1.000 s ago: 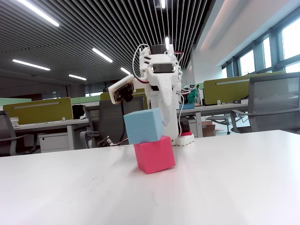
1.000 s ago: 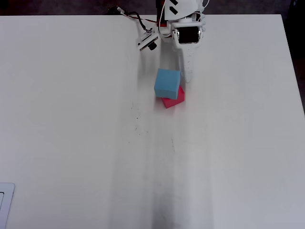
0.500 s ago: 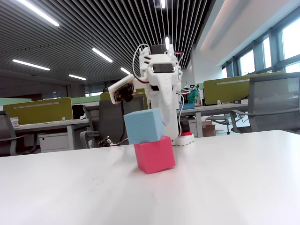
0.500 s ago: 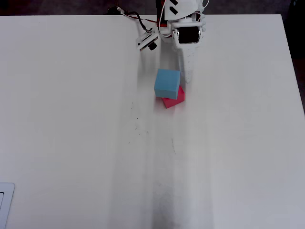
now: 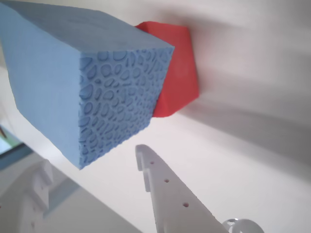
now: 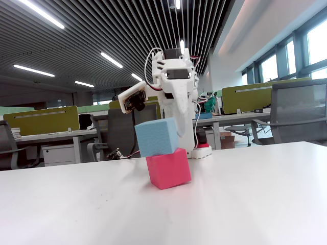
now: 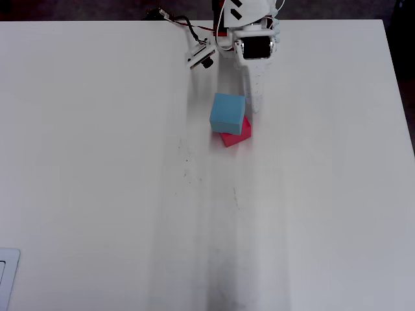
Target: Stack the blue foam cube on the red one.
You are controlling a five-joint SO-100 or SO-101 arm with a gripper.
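The blue foam cube sat on top of the red one, offset rather than square. In the fixed view it overhung the red cube toward the left, and both cubes looked slightly tilted. In the overhead view the blue foam cube covered most of the red one, of which only a strip and one corner showed on the side facing the near edge of the desk. The stack stood close to the desk's far edge, a little right of its middle in that view, just in front of the arm's base.

The end effector hung at the stack, and its long white finger ran down beside the right face of the blue cube in the overhead view. In the fixed view the same finger stood behind and to the right of the blue cube, reaching down to about the top of the red one. In the wrist view the blue foam cube filled the upper left, its pitted face turned toward the camera, with the red one behind it. One white finger with small holes pointed up from below, its tip apart from the blue cube, so the end effector stood spread and gripped nothing.

A black wrist camera stuck out to the left of the arm in the fixed view.
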